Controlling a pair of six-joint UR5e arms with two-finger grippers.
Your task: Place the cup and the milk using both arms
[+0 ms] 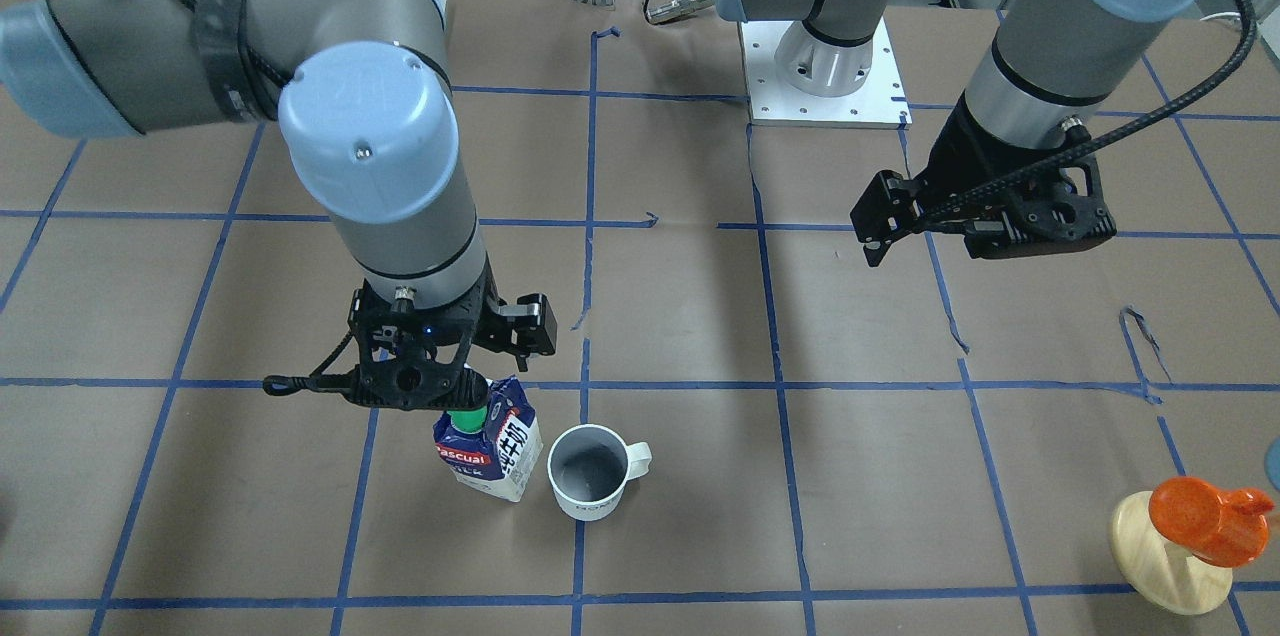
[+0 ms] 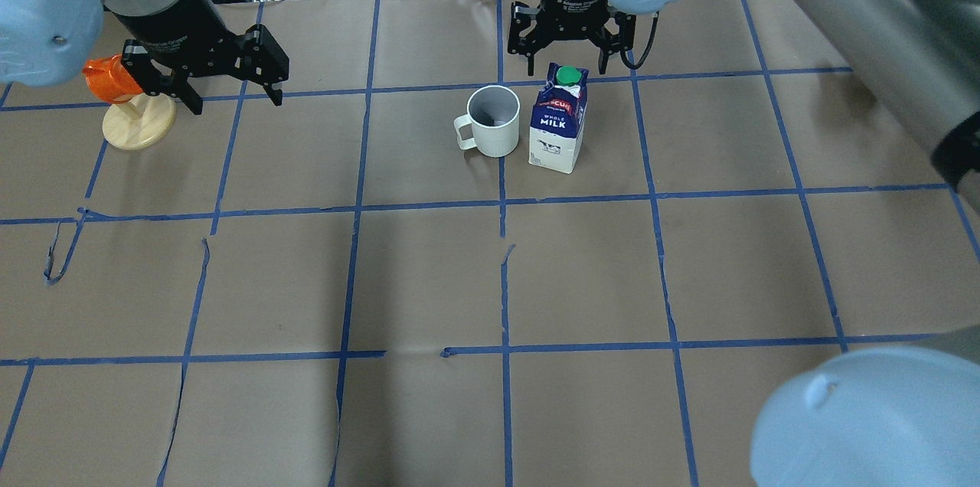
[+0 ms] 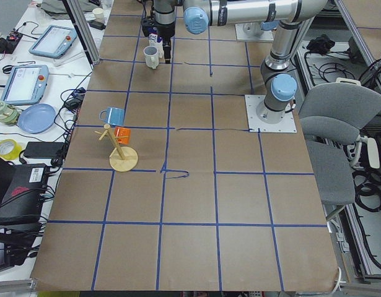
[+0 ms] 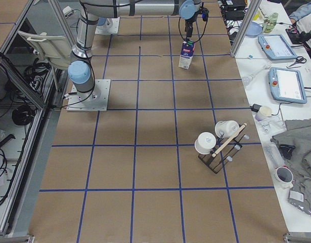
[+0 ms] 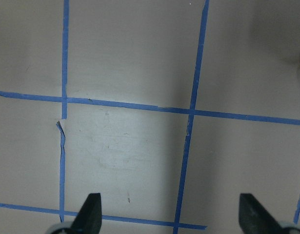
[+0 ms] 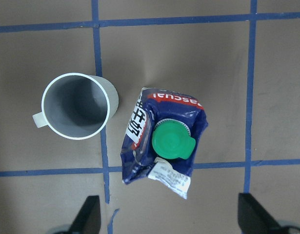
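The white cup (image 2: 494,119) with a grey inside stands upright on the brown table, its handle toward the front view's right. The milk (image 2: 559,123), a blue and white carton with a green cap, stands right beside it without touching. My right gripper (image 2: 568,50) hangs open just above and behind the carton's top; in the right wrist view the milk (image 6: 164,141) and the cup (image 6: 76,105) lie below the spread fingers of the gripper (image 6: 171,217). My left gripper (image 2: 233,93) is open and empty over bare table far from both, as its wrist view shows (image 5: 171,217).
An orange cup (image 2: 107,77) hangs on a round wooden stand (image 2: 138,123) well away from my left gripper. Blue tape lines grid the table. The left arm's white base plate (image 1: 825,86) sits at the robot's side of the table.
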